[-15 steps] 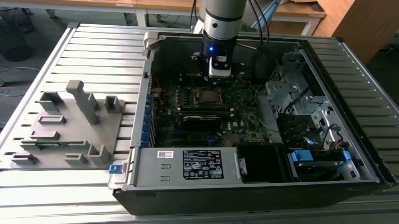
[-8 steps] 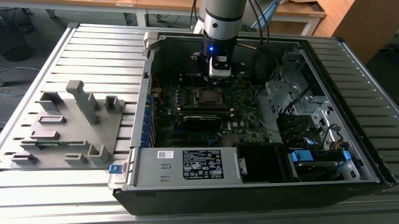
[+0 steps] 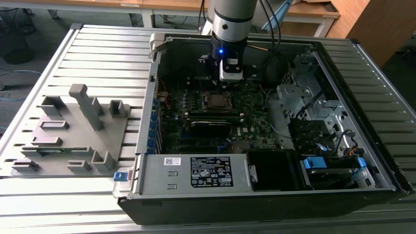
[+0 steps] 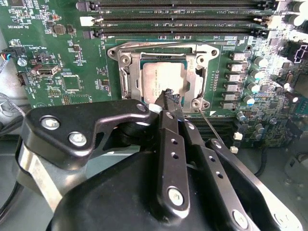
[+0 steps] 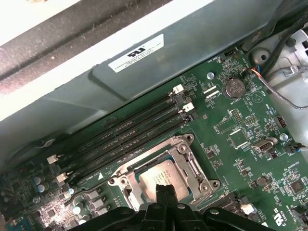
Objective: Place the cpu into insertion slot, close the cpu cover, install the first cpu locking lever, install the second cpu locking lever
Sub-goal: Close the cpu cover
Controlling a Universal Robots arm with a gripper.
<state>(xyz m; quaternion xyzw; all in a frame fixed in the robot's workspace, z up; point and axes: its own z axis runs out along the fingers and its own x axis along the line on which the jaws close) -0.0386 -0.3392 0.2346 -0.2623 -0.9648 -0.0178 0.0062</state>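
My arm (image 3: 231, 24) points straight down; my gripper (image 4: 169, 97), fingers pressed together, sits over the edge of the cpu (image 4: 158, 79), which the cpu cover (image 4: 126, 77) frames.

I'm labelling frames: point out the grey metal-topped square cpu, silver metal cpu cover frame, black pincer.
grey cpu (image 4: 156, 79): second wrist view, metal top.
silver cpu cover (image 4: 166, 53): second wrist view, frame bar.
black pincer (image 4: 169, 95): second wrist view, between fingertips.

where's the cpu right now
In the second wrist view the cpu sits in the insertion slot, framed by the cpu cover, beside the long memory slots, with the end effector at its edge.
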